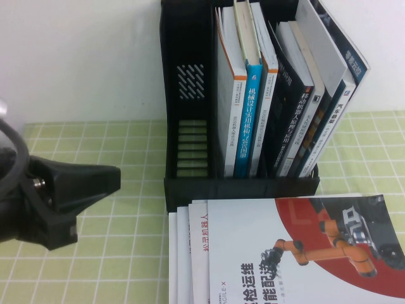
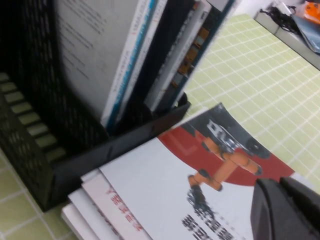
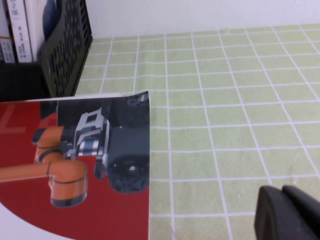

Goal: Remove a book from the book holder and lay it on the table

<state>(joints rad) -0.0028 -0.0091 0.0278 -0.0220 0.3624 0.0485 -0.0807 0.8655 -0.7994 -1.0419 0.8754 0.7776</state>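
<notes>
Black Chinese lettering is being shown on the leaning, white-covered book [image 1: 329,60] in the black slotted plastic book holder [image 1: 190,95]. The left gripper [image 2: 287,210] is being held pressed together to the left of the stacked white-and-red book [image 1: 304,253]; the right gripper [image 3: 287,215], likewise pressed together, is hovering over the green-checked bench [image 3: 240,100].

Book [image 1: 329,69] leaning, apparently rightmost, in black book holder [image 1: 190,95], on green table [image 1: 114,266]

Matt black plastic for the book holder [image 1: 190,114], slotted and ribbed in its dividers. Glossy paper cover on the white-and-red book [image 2: 200,165] just beside the left gripper [image 2: 287,210], itself of dull black plastic. Light green cloth, smooth and matt, across the table [image 3: 225,100] under the right gripper [image 3: 287,212].
</notes>
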